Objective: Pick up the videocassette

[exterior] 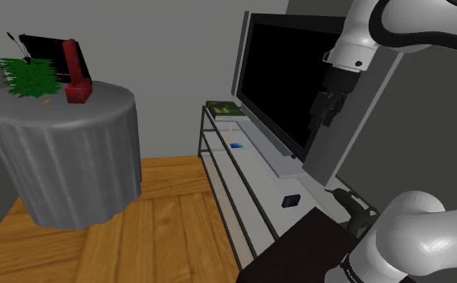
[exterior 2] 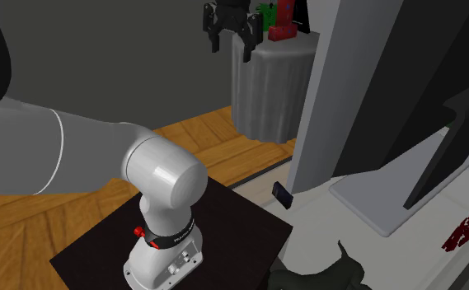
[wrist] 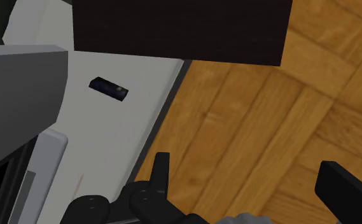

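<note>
Beside the grey foot of the television, on the white table, the small black videocassette lies flat, near the table's edge toward the wooden floor. In front of the television's screen the jaws hang released, fingers standing apart with nothing between them, well apart from the videocassette.

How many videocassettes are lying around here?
1: a dark videocassette flat on the white TV stand top, beside the television base. Others may be hidden behind it.
</note>
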